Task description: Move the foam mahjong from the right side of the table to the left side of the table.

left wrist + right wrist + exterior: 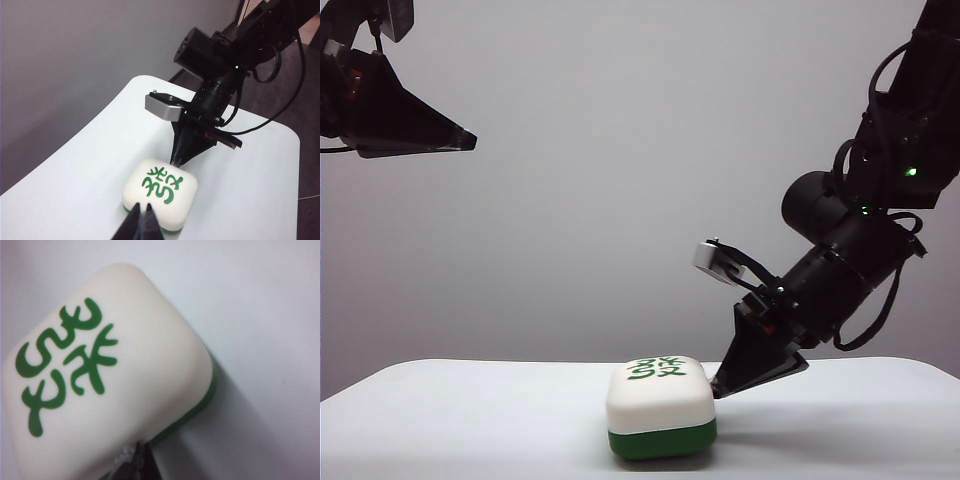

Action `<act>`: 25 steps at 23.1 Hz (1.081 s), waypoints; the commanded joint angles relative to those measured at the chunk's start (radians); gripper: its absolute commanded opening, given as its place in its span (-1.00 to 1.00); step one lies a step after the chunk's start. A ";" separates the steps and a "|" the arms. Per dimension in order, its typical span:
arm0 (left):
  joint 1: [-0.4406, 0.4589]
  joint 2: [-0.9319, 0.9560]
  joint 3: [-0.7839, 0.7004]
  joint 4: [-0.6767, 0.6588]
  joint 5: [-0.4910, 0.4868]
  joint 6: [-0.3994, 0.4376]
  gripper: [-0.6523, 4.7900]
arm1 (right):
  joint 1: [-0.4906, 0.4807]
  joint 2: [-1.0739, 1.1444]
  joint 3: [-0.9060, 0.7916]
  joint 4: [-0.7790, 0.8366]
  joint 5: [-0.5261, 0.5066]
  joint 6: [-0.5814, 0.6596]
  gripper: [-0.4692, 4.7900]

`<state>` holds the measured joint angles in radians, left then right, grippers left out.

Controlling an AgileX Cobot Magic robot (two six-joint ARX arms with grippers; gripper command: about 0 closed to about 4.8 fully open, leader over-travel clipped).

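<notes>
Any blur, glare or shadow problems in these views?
Exterior view: sharp, soft shadow beside the foam mahjong under the right gripper. Left wrist view: left gripper tips blurred. Right wrist view: soft close-up focus, shadow on the table. No glare.

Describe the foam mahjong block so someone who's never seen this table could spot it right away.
On the white table, look just right of the middle, where the right pincer comes down with its tip at the block's side; the left pincer hangs high up. The foam mahjong is a rounded block, cream-white over a green base, with a green Chinese character on top.
</notes>
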<state>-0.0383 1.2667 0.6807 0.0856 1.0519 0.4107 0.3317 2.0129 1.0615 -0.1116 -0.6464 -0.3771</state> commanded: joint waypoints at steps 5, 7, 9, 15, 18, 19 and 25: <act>0.001 -0.002 0.002 -0.017 0.011 -0.003 -0.78 | 0.053 0.006 0.005 0.085 -0.005 0.065 -0.84; 0.001 -0.002 0.002 -0.026 0.011 -0.002 -0.78 | 0.070 0.021 0.020 0.082 -0.006 0.080 -0.84; 0.001 -0.002 0.002 -0.032 0.011 -0.002 -0.78 | 0.100 0.060 0.082 0.052 -0.007 0.103 -0.84; 0.001 -0.002 0.002 -0.046 0.011 -0.002 -0.78 | 0.149 0.088 0.185 0.029 -0.007 0.146 -0.84; 0.002 -0.002 0.002 -0.047 0.011 -0.003 -0.78 | 0.164 0.121 0.231 -0.008 -0.008 0.160 -0.84; 0.002 -0.002 0.002 -0.048 0.011 -0.002 -0.78 | 0.170 0.131 0.244 -0.024 -0.006 0.160 -0.84; 0.002 -0.002 0.002 -0.054 0.011 -0.003 -0.78 | 0.198 0.146 0.267 -0.069 -0.010 0.161 -0.84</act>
<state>-0.0376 1.2667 0.6807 0.0353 1.0534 0.4103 0.5236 2.1693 1.3235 -0.1730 -0.6437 -0.2207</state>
